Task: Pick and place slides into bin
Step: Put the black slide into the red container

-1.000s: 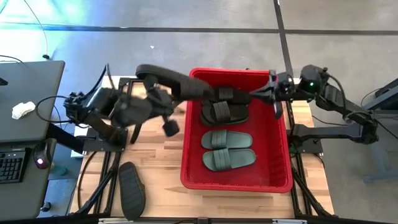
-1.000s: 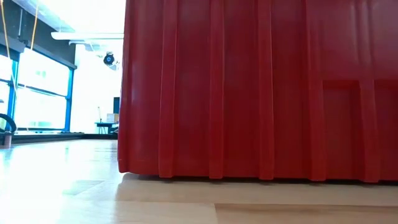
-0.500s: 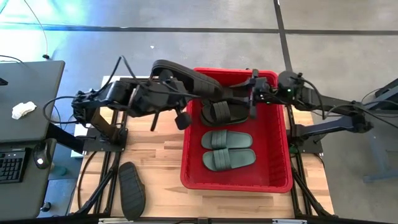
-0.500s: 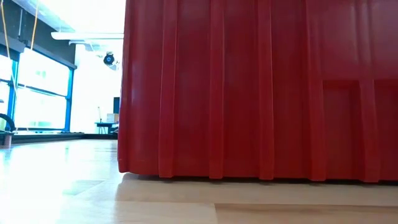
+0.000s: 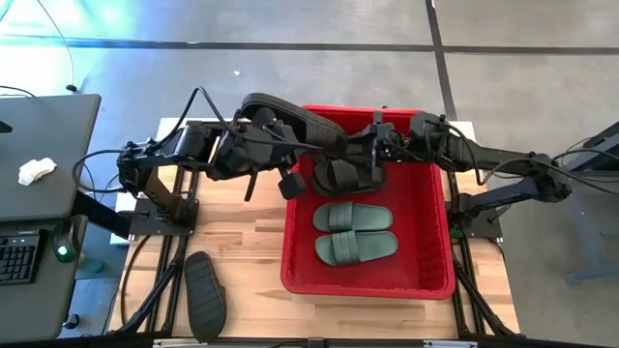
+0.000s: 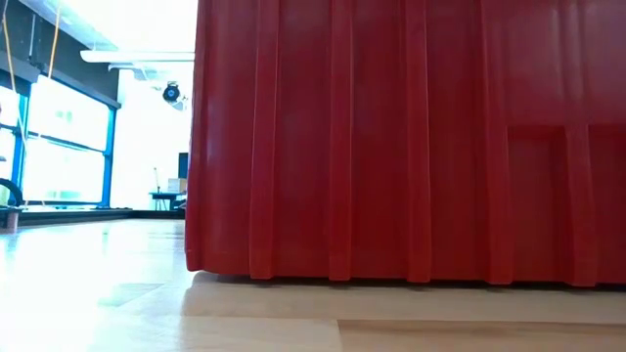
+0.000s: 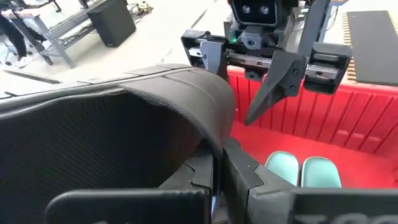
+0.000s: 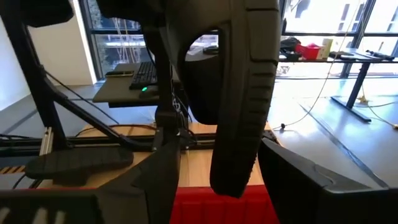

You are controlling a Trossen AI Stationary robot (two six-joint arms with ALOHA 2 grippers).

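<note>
The left tool (image 5: 290, 176) pinches a black rubber slide (image 5: 290, 118) above the ten o'clock corner of the large red plastic bin (image 5: 433, 217). The right tool (image 5: 372, 155), fingers spread, hangs facing it over the bin's twelve o'clock end. Inside lie two black slides (image 5: 340, 174) and two dark green slides (image 5: 354, 232). Another dark slide (image 5: 205, 293) rests on the wooden surface (image 5: 247, 256) at seven o'clock.
</note>
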